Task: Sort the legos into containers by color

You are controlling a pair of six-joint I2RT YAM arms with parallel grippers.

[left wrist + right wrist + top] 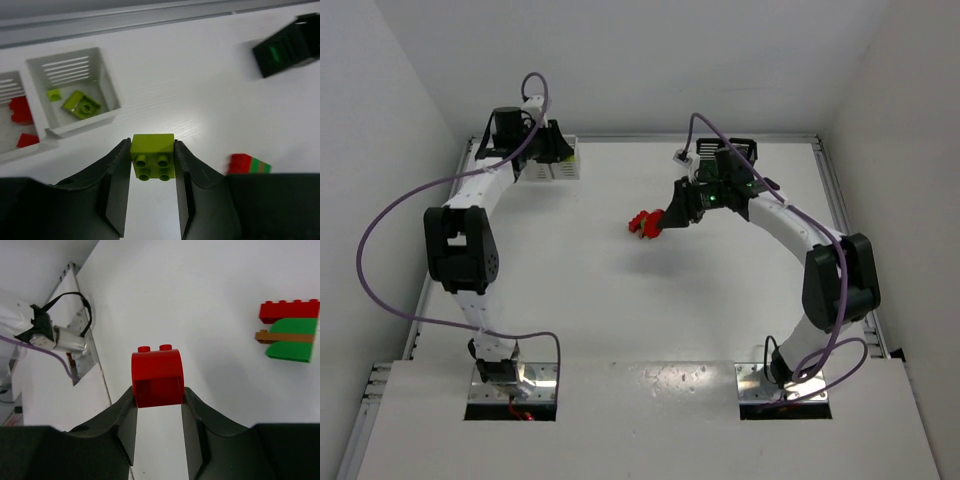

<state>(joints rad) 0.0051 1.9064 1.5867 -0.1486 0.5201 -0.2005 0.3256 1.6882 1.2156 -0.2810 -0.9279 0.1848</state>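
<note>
At left gripper [151, 150], lime cube [153, 159]; right [158, 392], red arch [157, 376].

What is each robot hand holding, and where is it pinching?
The left gripper pinches a small yellow-green plastic brick by its two opposite sides. The right gripper pinches a red arched plastic brick the same way.

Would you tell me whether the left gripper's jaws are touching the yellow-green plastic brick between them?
Touching: the left wrist view shows both jaws flush against the yellow-green plastic brick.
</note>
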